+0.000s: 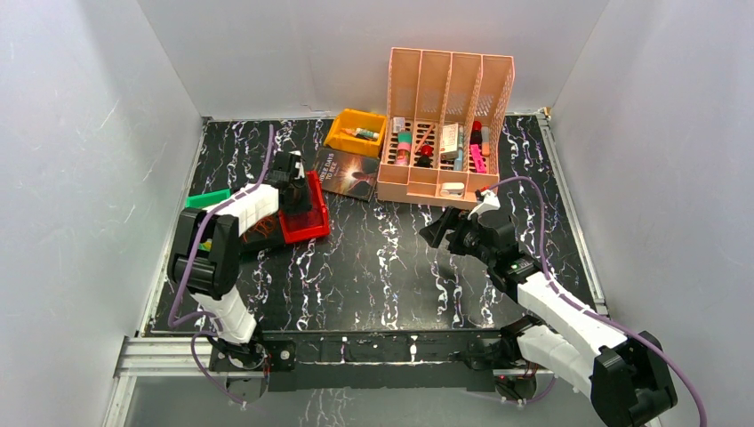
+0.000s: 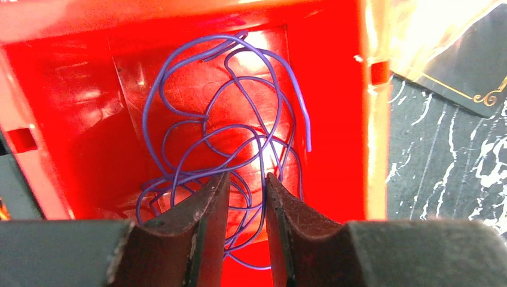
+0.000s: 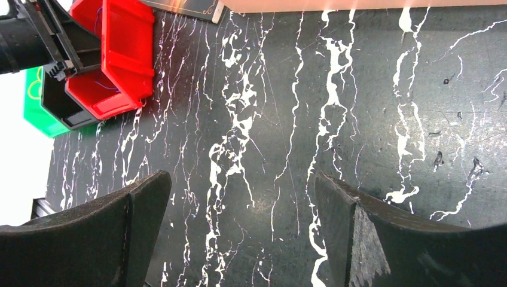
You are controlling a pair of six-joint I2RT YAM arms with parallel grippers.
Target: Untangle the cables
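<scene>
The light, springy purple wire tangle (image 2: 239,128) lies in the red bin (image 2: 335,89) at nine o'clock, probably best pinched by one outer loop; the left gripper (image 2: 246,197) straddles strands narrowly, the right gripper (image 3: 242,227) gapes wide.

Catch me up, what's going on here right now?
The left gripper is down inside the red bin. Its fingers are close together, with loops of the tangled purple wire running between them. A gap shows, so nothing looks pinched yet. The right gripper hangs open over the black marbled table, holding nothing.
</scene>
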